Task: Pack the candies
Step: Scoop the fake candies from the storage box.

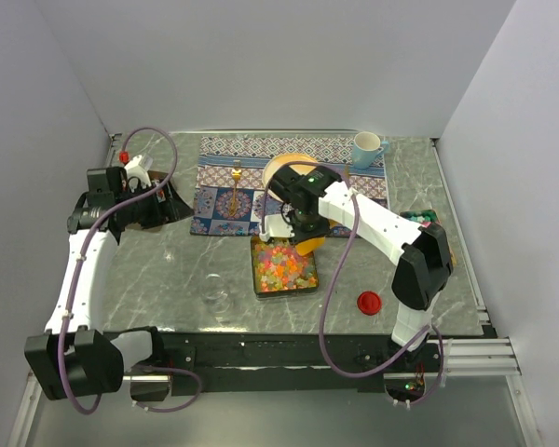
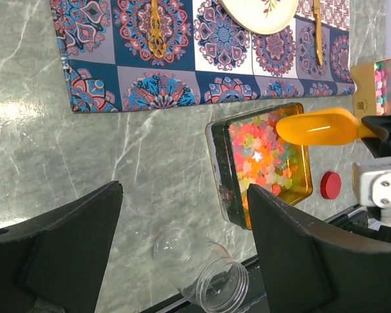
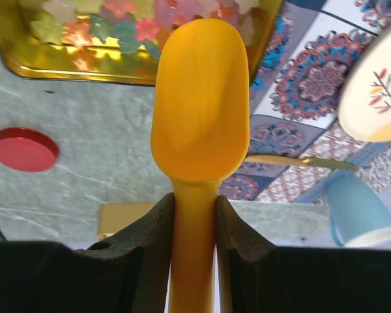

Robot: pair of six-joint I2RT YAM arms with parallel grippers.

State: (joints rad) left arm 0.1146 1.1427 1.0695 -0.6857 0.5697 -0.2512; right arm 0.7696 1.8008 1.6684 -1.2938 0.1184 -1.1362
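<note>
The candies (image 1: 281, 270) (image 2: 260, 160) (image 3: 85, 26), tiny glossy sweets in pink, orange, yellow and green, fill a shallow gold tin (image 1: 254, 276) (image 2: 220, 163) at mid-table. My right gripper (image 1: 301, 226) (image 3: 194, 199) is shut on the handle of an orange scoop (image 1: 308, 245) (image 2: 319, 126) (image 3: 201, 98). The scoop's bowl is empty and hangs over the tin's far right corner. A clear lidless jar (image 1: 219, 300) (image 2: 199, 270) sits near the front edge, left of the tin. My left gripper (image 1: 156, 200) (image 2: 186, 195) is open, high at the left, holding nothing.
A red lid (image 1: 369, 302) (image 2: 330, 184) (image 3: 25, 149) lies right of the tin. Behind it are a patterned placemat (image 1: 224, 200), a plate (image 2: 260, 10), gold cutlery (image 2: 156, 29) and a blue mug (image 1: 367, 149) (image 3: 358, 212). A gold box (image 1: 419, 219) (image 2: 378, 81) of sweets stands at the right.
</note>
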